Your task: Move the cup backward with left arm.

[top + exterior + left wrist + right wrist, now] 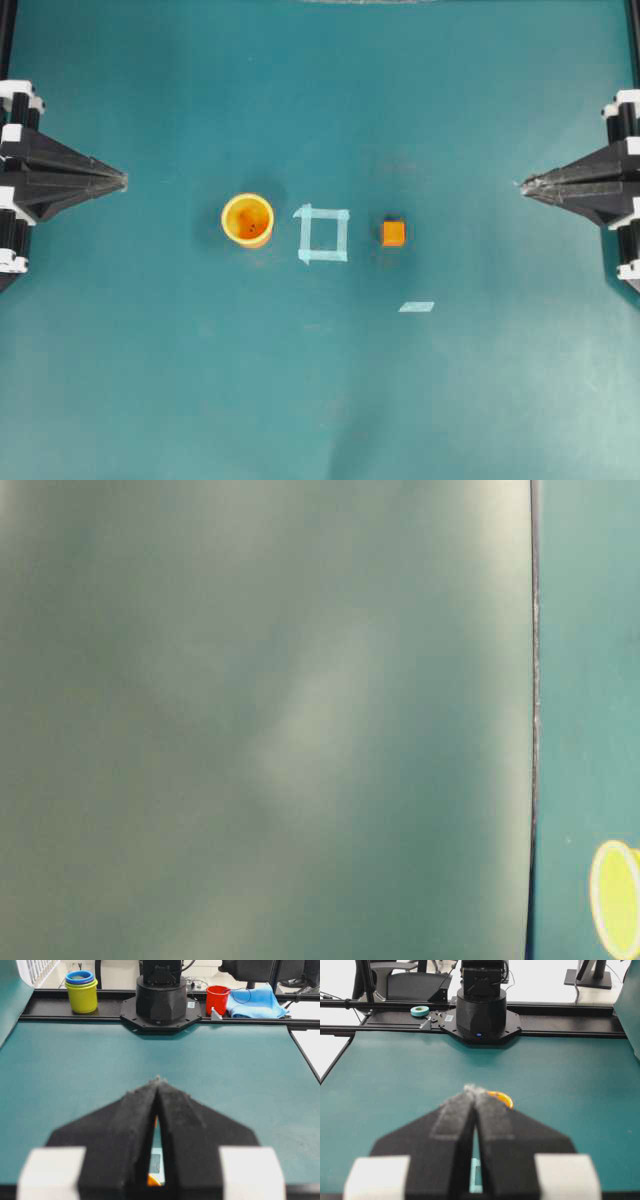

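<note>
1. The cup (247,219) stands upright on the teal table (320,400), left of centre in the overhead view, its mouth open upward and a dark speck inside.
2. Just to its right lies a square outline of pale tape (323,234) — near the cup but not touching it.
3. Beyond the square, on the same line, sits a small orange cube (393,233); a loose strip of tape (416,307) lies below and to the right of the cube.
4. The left gripper (122,180) rests at the left edge, well apart from the cup, its fingers drawn together to a point and holding nothing.
5. The right gripper (522,186) mirrors it at the right edge — tips pressed together, also empty.
6. In the left wrist view, stacked cups (81,991), a red cup (217,999) and a blue cloth (252,1002) sit beyond the table's far rail.
7. The table-level view is mostly a blurred grey-green surface; a yellow rim shows at its lower right.
</note>
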